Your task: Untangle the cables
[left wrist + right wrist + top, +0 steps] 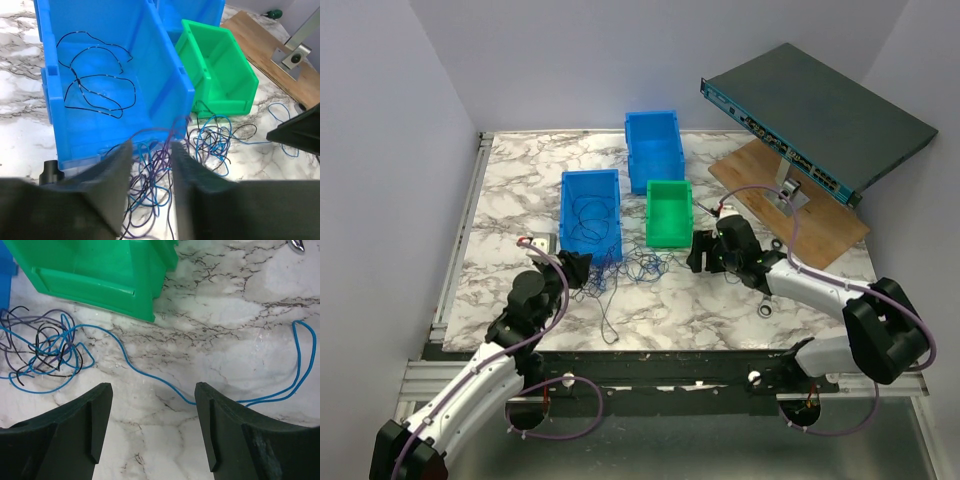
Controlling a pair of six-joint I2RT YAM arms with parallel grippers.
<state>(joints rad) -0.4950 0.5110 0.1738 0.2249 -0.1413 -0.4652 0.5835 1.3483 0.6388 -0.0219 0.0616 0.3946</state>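
Showing the right claw (152, 388) with jaws spread wide, hovering low over the marble bench (225, 305) and straddling a single blue cable (150, 376) lying flat beneath. Trailing leftward from there into the cable tangle (45, 347), a knot of blue, purple and black strands on the bench just in front of the green bin (100, 270). Showing the left claw (152, 152) at the tangle's opposite side, jaws parted by a narrow gap, with purple and blue strands running loosely through it and nothing visibly pinched. Note one purple strand (165, 132) arching across the near corner of the blue bin (165, 85). Holding only a coiled black cable (95, 82) inside that bin. Beyond, a second blue bin (653, 140); far right, a tilted network switch (815, 115) above a wooden board (820, 220).
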